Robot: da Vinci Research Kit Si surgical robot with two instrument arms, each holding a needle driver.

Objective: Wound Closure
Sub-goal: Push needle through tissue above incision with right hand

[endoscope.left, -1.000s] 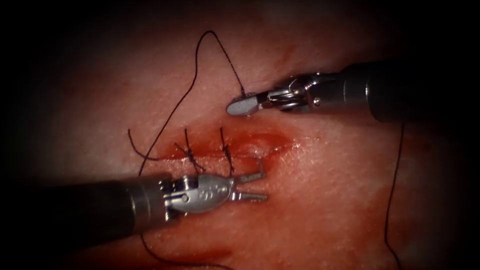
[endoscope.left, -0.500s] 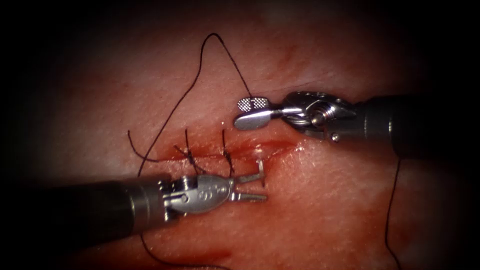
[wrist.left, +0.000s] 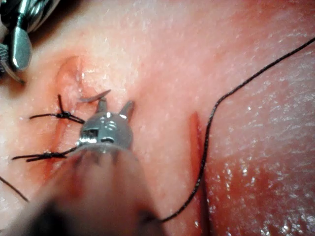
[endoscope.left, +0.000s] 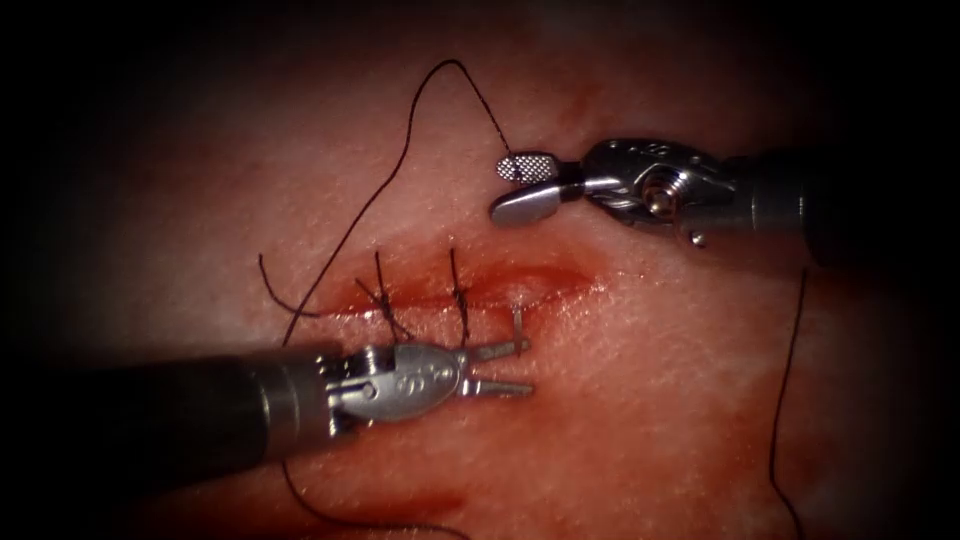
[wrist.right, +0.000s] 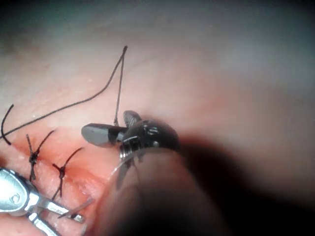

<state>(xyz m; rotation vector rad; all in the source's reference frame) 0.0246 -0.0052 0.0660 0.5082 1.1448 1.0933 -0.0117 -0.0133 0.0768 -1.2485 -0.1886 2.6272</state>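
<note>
The needle (endoscope.left: pixel 517 322) stands in the tissue (endoscope.left: pixel 650 400). A short silvery length of it rises out of the surface at the near edge of the cut (endoscope.left: pixel 545 285), just right of the two tied stitches (endoscope.left: pixel 458 300). Its tail end also stands out on the far side of the cut; the rest of its curve is buried, and I cannot tell how much. In the left wrist view the near bare part shows as a thin curved sliver (wrist.left: pixel 93 97).

The left tool (endoscope.left: pixel 527 366) comes in from the lower left and lies low over the tissue, its two jaws spread apart. The upper jaw's tip is right at the exposed needle, touching it or just beside it; I cannot tell which. Nothing is gripped between the jaws. The left wrist view shows the same, with the parted jaws (wrist.left: pixel 115 104) just short of the sliver.

The right tool (endoscope.left: pixel 502 188) hangs above the cut, right at the needle's tail end, with its jaws also spread and nothing held. The thread (endoscope.left: pixel 400 150) climbs from near the left tool's shaft in a tall loop. It comes down to end against the ridged face of the right tool's upper jaw, lying loose there. In the right wrist view the thread (wrist.right: pixel 88 101) drops to that tool's parted jaws (wrist.right: pixel 108 125).

Another stretch of thread runs down the far right of the tissue. Red fluid (endoscope.left: pixel 500 275) stains the cut and the skin below it.
</note>
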